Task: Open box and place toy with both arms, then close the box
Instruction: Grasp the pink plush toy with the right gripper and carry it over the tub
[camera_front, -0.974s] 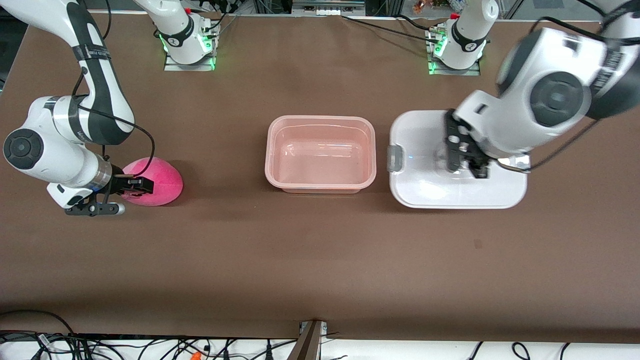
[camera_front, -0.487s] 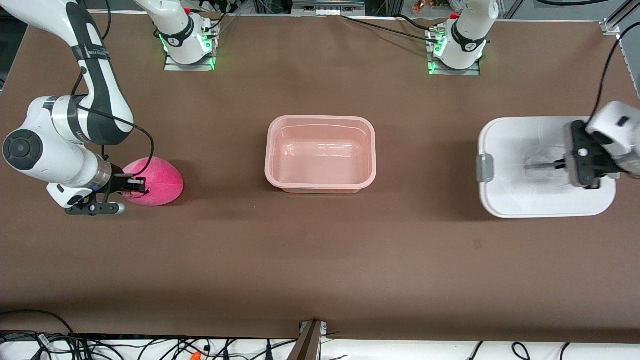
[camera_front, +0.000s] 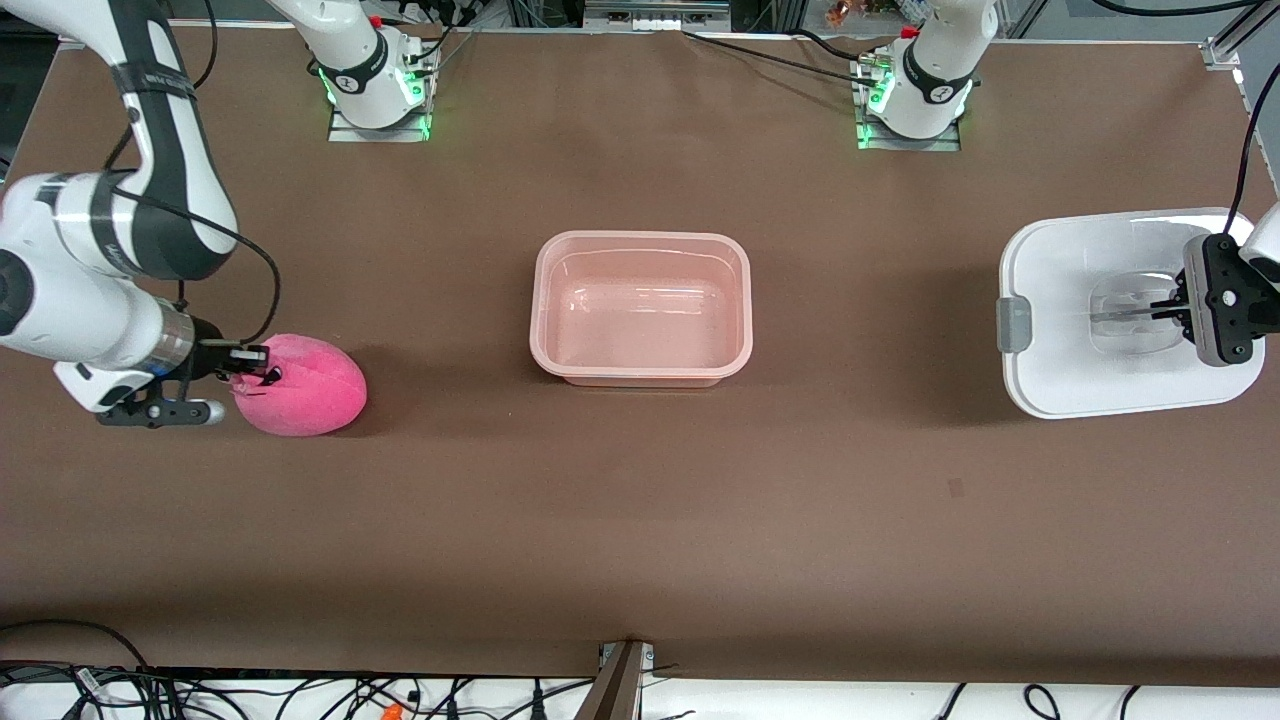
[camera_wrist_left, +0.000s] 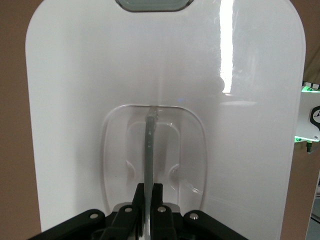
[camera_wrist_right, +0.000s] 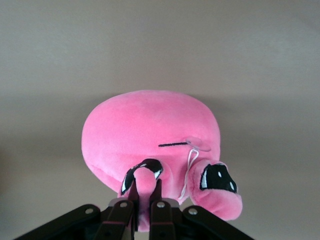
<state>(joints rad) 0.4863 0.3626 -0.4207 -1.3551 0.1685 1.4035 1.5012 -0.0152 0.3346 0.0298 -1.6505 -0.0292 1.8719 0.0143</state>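
Observation:
The box's pale pink tub (camera_front: 640, 240) stands open and empty in the middle of the table. Its white lid (camera_front: 1060, 300) hangs over the left arm's end of the table, with my left gripper (camera_front: 1172, 311) shut on the clear handle bar (camera_wrist_left: 149, 145). In the left wrist view the lid (camera_wrist_left: 75, 100) fills the picture, and the left gripper (camera_wrist_left: 148, 189) pinches the bar. The pink plush toy (camera_front: 305, 390) lies at the right arm's end. My right gripper (camera_front: 252, 366) is shut on a small limb of the toy (camera_wrist_right: 150, 125), with the right gripper (camera_wrist_right: 145, 189) at the toy's base.
A grey clip (camera_front: 1013, 325) sits on the lid's edge that faces the tub. Both arm bases (camera_front: 375, 85) (camera_front: 915, 95) stand along the table edge farthest from the front camera. Cables (camera_front: 300, 700) lie below the nearest edge.
The left arm carried the lid from beside the tub out to its own end of the table. The right gripper closed on the toy's limb and pulled back slightly.

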